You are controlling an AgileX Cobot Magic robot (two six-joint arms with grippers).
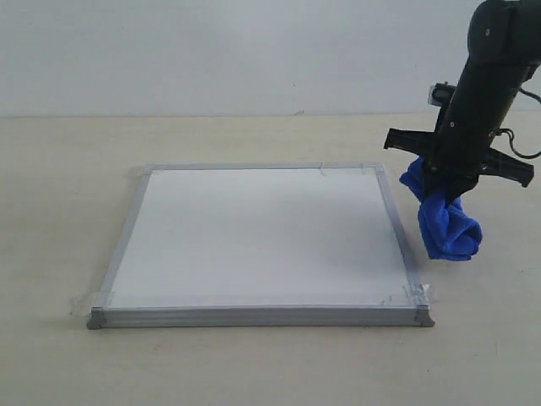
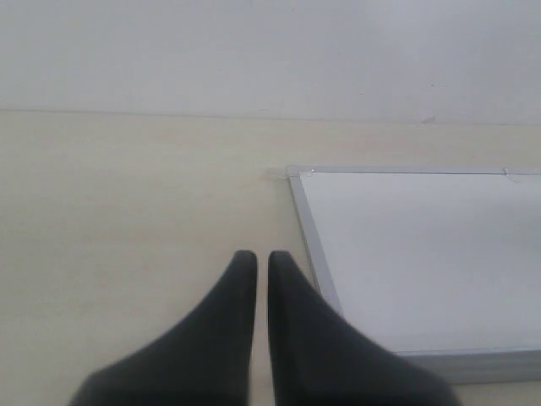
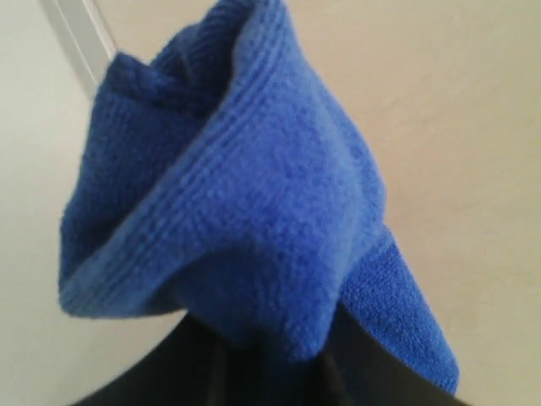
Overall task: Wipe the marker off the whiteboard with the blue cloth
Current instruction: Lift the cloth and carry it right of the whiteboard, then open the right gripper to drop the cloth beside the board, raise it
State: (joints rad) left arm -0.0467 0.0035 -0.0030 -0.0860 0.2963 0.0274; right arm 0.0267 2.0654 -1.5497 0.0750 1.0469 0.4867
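Blue cloth (image 1: 448, 227) hangs bunched from the right gripper (image 1: 445, 188), fingers clamped on it, just beside the whiteboard (image 1: 254, 237). No red marker shows, so set the cloth down clear of the frame. Left gripper (image 2: 262, 258) fingers nearly touch, empty.

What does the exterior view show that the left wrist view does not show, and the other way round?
Only the exterior view: the right gripper shut on the blue cloth, just outside the right frame of the whiteboard, and all four corners of the board. Only the left wrist view: the left gripper, fingers together and holding nothing, over the table beside the board. Both: the whiteboard with a clean white surface, the beige table and the pale wall behind.
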